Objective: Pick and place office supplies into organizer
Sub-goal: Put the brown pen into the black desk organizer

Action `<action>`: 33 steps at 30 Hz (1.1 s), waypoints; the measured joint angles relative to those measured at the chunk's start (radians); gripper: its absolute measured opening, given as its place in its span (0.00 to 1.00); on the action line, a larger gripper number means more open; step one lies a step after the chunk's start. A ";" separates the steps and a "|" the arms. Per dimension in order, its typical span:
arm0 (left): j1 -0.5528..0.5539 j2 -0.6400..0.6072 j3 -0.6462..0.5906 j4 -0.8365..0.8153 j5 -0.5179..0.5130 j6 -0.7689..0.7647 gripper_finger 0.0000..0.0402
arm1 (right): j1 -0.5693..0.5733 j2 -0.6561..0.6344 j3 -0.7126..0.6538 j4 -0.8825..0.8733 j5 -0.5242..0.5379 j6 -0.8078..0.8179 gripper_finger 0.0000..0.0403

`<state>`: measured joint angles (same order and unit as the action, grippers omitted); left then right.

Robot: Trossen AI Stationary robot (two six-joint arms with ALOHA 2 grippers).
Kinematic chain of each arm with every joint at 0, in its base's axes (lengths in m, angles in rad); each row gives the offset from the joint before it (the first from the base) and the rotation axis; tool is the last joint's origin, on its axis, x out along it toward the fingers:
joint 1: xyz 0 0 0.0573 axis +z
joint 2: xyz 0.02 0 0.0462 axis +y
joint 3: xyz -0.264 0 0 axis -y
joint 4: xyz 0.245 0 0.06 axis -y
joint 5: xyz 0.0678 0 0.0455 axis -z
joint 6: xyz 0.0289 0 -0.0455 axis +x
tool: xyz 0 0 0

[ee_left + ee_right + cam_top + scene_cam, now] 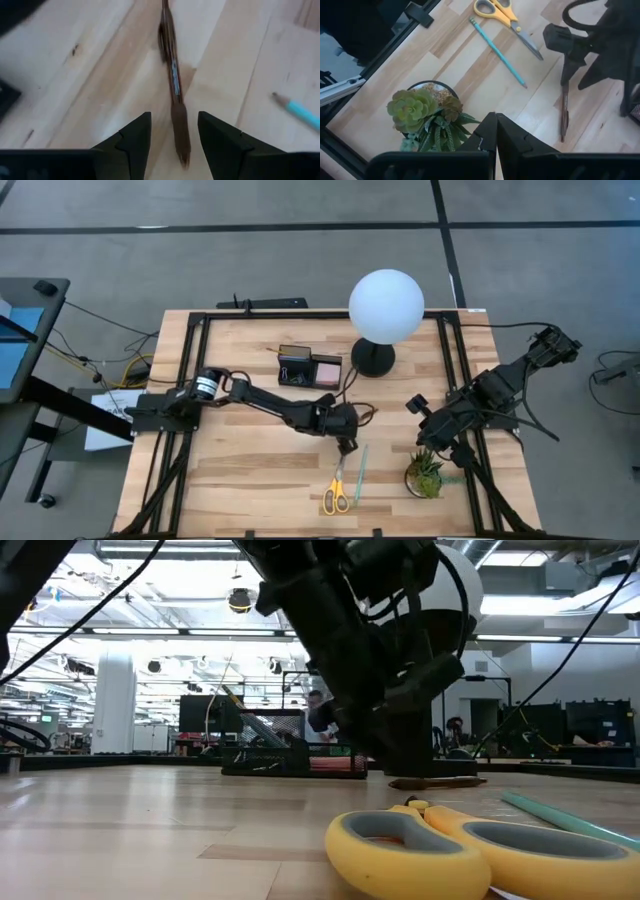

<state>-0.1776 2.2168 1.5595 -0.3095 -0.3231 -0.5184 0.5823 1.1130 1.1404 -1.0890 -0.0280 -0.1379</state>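
White globe lamp (386, 305) on table (230, 470); potted plant (425, 475) near edge.

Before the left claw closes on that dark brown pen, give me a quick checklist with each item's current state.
1. Left claw open: ok.
2. Dark pen between its fingers, lengthwise: ok.
3. Pen lying flat on the table, apart from the teal pencil: ok.
4. Fingers low enough to grip: cannot tell.
5. Right claw shut, waiting by the potted plant, clear of the pen: ok.
6. Organizer open to receive: cannot tell.
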 joint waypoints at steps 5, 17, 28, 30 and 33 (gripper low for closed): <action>0.006 0.034 0.002 0.007 0.030 -0.016 0.39 | 0.000 0.000 0.000 0.001 0.000 0.000 0.00; -0.006 0.052 0.019 -0.040 0.016 -0.058 0.13 | 0.000 0.000 0.000 0.001 0.002 0.000 0.00; 0.000 -0.069 0.329 -0.808 -0.073 0.030 0.07 | 0.000 0.000 0.000 -0.003 0.002 0.007 0.00; 0.009 -0.075 0.412 -1.002 -0.102 0.045 0.05 | 0.000 0.000 0.000 -0.003 0.002 0.006 0.00; 0.037 -0.079 0.558 -1.273 -0.132 0.049 0.04 | 0.000 0.000 -0.001 -0.002 0.002 0.002 0.00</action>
<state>-0.1409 2.1376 2.1174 -1.5826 -0.4549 -0.4694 0.5823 1.1133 1.1399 -1.0914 -0.0261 -0.1354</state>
